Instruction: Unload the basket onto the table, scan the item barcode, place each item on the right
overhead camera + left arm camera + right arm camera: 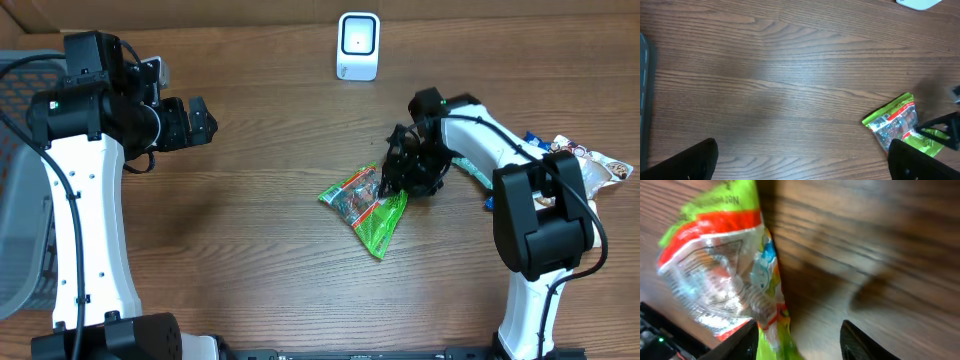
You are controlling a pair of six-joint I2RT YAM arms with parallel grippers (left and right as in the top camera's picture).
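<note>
Overlapping the snack packet (360,202), right claw (390,180) parted, perhaps touching it; left claw (208,122) wide apart.

Showing a brown wood-grain table (260,150) across all three views, with the grain running left to right in the overhead picture. Carrying a white scanner (358,45) at the upper centre of that picture, standing on the wood. Bearing a green, red and clear bag (365,205) just right of centre, lying on the wood with its narrow end pointing toward the lower right. Holding a cluster of packets (590,165) at the right edge, well apart from the bag. Meeting a grey mesh basket (20,200) at the far left edge; resting on the wood or standing beside it, not showing clearly.
</note>
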